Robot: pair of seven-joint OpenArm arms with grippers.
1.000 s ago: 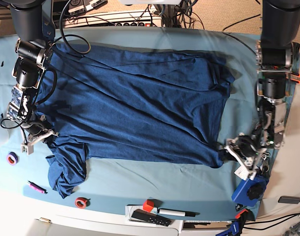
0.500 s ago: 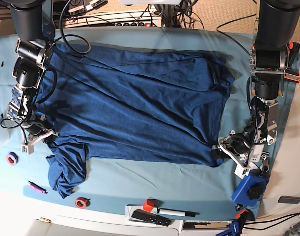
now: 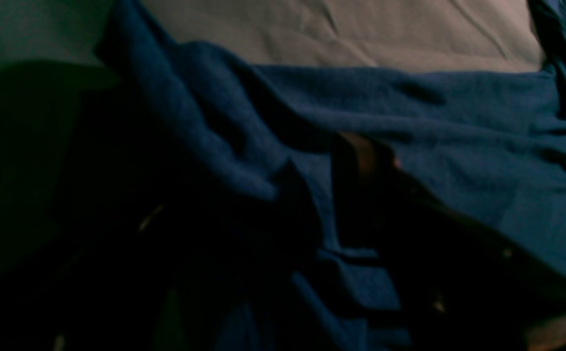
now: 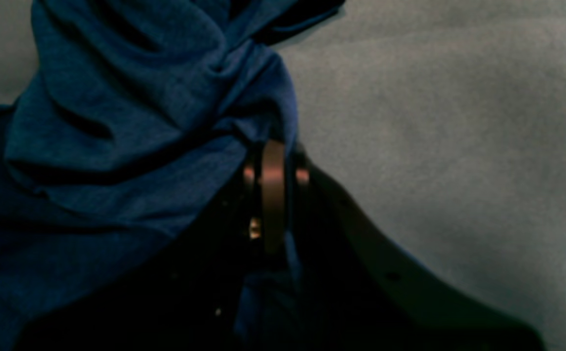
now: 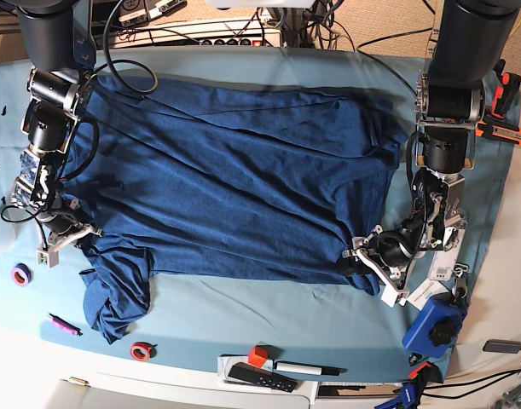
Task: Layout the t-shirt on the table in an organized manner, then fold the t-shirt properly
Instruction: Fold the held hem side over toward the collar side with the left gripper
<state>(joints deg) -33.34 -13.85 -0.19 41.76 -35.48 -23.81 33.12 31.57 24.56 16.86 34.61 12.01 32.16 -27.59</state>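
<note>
Left gripper [image 5: 373, 266] now slid inward over the hem corner, jaws spread wide, large dark blue heathered t-shirt [image 5: 234, 179] spread on the teal-clothed table [image 5: 269, 319], right gripper [image 5: 66, 239] unmoved, clamped on the sleeve edge.

This looks like a robotics lab or test bench. Two black arms hang over a table [image 5: 243, 319] under a teal cloth, loose cables [image 5: 328, 34] and a power strip [image 5: 192, 32] crowd the far edge, and tape rolls [image 5: 141, 350], a marker [image 5: 307, 369] (capped) and a remote [image 5: 260, 377] litter the near edge.
</note>
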